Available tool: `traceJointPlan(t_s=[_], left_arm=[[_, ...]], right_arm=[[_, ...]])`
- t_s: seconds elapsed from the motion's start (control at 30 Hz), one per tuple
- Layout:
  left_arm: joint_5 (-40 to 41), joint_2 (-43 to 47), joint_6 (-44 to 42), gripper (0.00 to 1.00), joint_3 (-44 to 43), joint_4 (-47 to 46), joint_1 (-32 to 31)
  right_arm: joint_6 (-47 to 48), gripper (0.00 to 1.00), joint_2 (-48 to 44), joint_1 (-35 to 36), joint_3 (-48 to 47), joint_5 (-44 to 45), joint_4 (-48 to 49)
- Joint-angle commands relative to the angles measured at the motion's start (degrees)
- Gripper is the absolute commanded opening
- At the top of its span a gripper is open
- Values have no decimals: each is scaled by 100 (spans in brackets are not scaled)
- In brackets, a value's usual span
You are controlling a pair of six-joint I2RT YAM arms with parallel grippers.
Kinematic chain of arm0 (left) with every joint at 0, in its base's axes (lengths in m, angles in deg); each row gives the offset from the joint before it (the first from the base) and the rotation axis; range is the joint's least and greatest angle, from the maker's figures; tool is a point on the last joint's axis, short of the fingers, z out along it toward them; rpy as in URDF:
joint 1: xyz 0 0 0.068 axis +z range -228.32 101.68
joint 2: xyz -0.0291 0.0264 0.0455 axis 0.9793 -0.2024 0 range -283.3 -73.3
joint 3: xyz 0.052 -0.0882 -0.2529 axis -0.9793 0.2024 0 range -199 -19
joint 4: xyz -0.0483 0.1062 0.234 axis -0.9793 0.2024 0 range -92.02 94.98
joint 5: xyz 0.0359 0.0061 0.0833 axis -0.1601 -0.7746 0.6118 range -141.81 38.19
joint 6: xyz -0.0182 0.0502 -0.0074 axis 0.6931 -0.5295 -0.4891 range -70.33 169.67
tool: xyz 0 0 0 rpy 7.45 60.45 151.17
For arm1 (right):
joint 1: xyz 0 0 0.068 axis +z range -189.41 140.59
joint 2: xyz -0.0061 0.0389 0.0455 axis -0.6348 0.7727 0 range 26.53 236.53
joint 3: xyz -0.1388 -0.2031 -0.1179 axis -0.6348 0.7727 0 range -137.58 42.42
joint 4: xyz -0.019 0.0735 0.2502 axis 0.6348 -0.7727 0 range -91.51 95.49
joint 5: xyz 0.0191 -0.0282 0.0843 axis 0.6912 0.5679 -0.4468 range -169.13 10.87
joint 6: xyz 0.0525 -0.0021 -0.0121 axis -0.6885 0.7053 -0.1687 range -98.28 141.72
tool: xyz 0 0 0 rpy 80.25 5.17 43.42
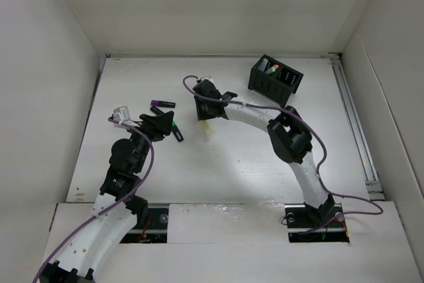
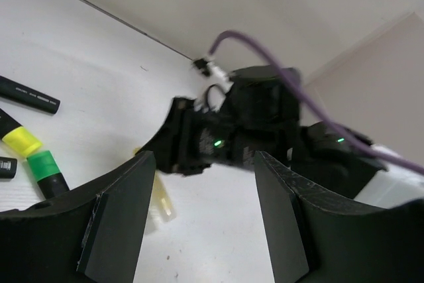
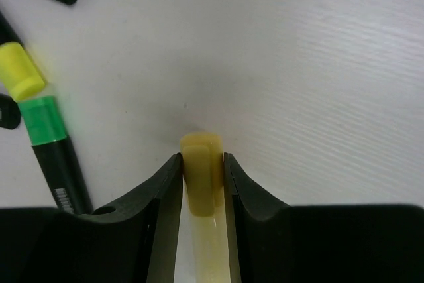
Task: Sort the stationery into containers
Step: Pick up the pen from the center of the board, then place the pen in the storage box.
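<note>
Gripping a yellow highlighter (image 3: 199,187) in the right gripper's (image 3: 202,158) closed fingers, well left of the black organiser box (image 1: 264,84); next: carry to a compartment; left gripper (image 2: 199,193) open, empty.

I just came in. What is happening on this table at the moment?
Two robot arms are sorting pens into a black organiser box, which stands at the far right and holds a few already. The right gripper is shut on a pale yellow highlighter near the middle of the table; I cannot tell whether it is lifted. The left gripper is open and empty beside it. A green-capped pen, a yellow-capped pen and a purple-capped pen lie loose nearby.
</note>
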Motion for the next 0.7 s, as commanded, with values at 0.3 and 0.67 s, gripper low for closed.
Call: traceJointPlan(t_s=[0.3,0.67], left_arm=[[-434,-606,-22,58,-177,-435,1],[-522,-897,-128,58,-300,-435,1]], right_arm=[[-564,13,-1541,-2170,-730,1376,818],[-169,13,-636,-2884,-1750,2915,1267]])
